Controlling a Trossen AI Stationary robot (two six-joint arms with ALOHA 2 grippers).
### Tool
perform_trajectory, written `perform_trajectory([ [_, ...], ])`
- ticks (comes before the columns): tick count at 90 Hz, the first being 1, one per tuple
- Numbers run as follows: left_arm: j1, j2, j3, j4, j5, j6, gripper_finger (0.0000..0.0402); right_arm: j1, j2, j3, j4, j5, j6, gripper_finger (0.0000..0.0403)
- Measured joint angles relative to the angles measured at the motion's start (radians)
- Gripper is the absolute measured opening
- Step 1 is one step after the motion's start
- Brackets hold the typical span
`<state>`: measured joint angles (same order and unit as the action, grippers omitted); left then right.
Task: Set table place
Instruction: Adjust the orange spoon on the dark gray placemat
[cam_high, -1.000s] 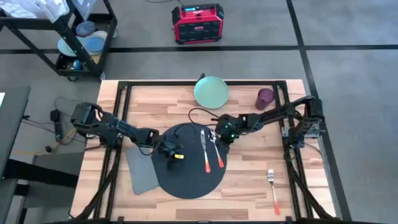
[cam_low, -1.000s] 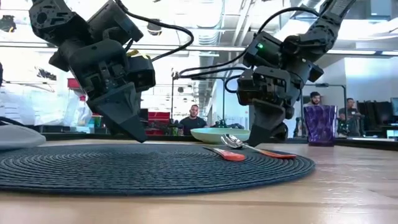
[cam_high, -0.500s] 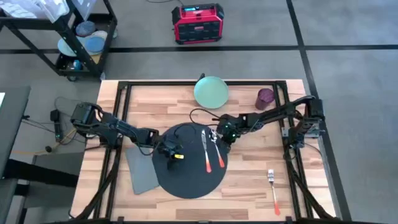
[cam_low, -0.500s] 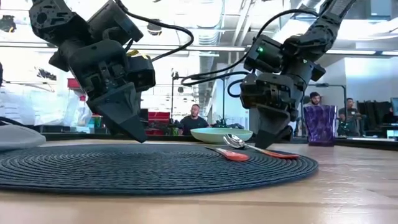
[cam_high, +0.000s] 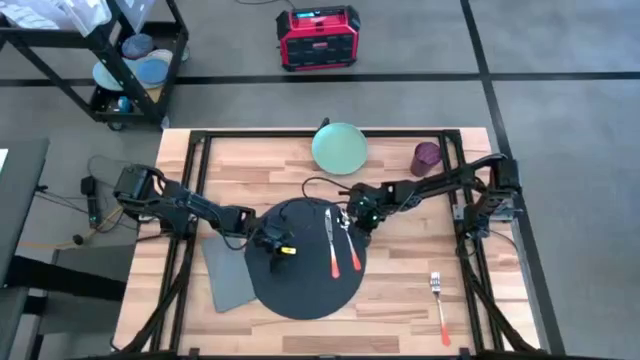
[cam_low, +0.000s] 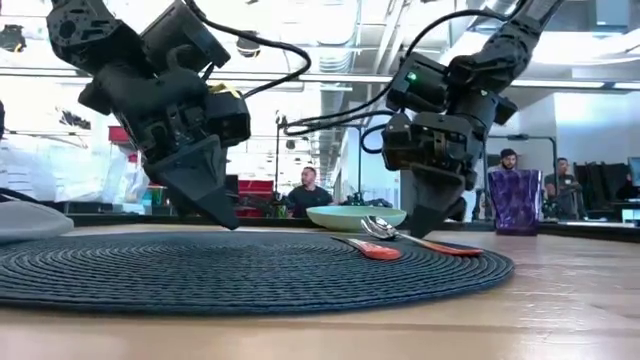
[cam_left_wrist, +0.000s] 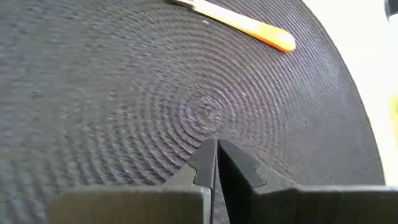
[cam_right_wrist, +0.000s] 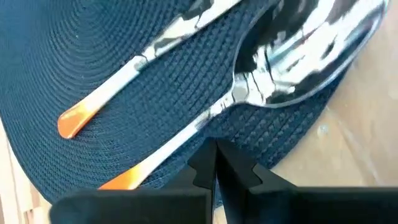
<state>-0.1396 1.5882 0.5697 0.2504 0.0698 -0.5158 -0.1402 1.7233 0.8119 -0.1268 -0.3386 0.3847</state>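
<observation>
High view counts: one table, one mat, one knife and one spoon on the mat, one fork on bare wood well apart from them, one green plate, one purple cup, one grey napkin tucked under the mat's rim.
Off the table: one red box and one wire cart on the floor.
Low view only: people in the room behind; both grippers' tips sit at or just above the mat surface.
Left wrist view only: left fingers pressed together with nothing between them, over the mat's centre spirals.
Right wrist view only: right fingers closed and empty, just beside the spoon handle at the mat's edge.
Left gripper: over the mat's middle, left of the knife.
Right gripper: at the mat's far right rim, near the spoon bowl.
Mat position: table centre, nearer the front, under both grippers.
</observation>
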Motion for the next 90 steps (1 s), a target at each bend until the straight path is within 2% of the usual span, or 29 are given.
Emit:
perform_trajectory([
  [36, 0.000, 0.001, 0.000, -0.042, -0.007, 0.009, 0.0000, -0.002, 0.000, 0.002, -0.006, -0.001, -0.004, 0.0000],
  [60, 0.000, -0.001, 0.003, -0.131, 0.004, -0.004, 0.0000, -0.002, 0.000, 0.002, -0.004, -0.006, -0.004, 0.0000],
  [90, 0.000, -0.001, 0.003, -0.140, 0.008, 0.002, 0.0000, -0.004, 0.000, 0.002, 0.005, -0.006, -0.001, 0.0000],
])
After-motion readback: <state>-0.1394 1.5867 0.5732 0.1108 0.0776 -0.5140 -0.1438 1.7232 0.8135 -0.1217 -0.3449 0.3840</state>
